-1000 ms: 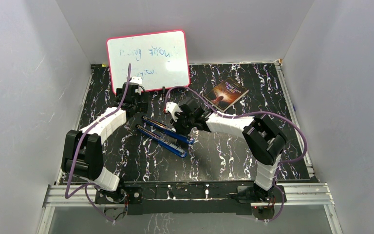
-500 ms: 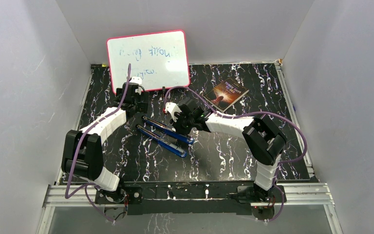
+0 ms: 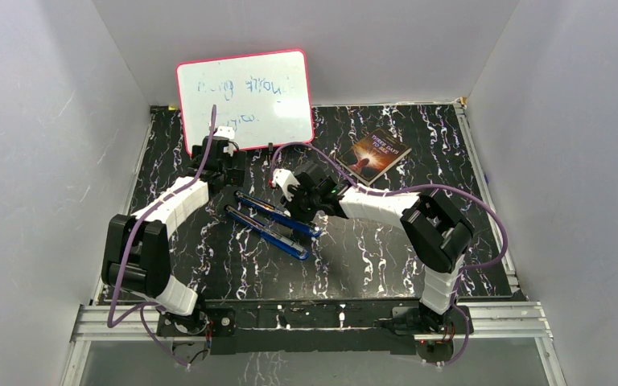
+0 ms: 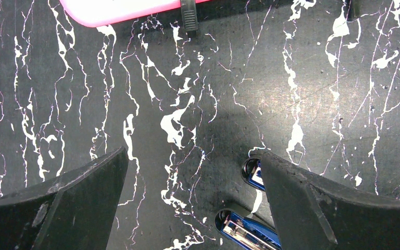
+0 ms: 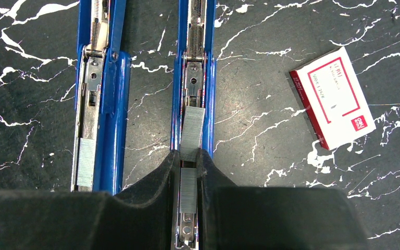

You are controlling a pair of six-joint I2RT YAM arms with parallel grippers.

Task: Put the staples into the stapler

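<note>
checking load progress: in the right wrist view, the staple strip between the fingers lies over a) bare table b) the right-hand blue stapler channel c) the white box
b: the staples sit between the right fingers along the right-hand blue stapler channel; the white box lies apart.

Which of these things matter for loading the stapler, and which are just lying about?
For the job:
staple strip, held in the jaws of the right gripper
open blue stapler channel under it
second blue channel beside it

Lying about:
white red-labelled box
whiteboard
book
</note>
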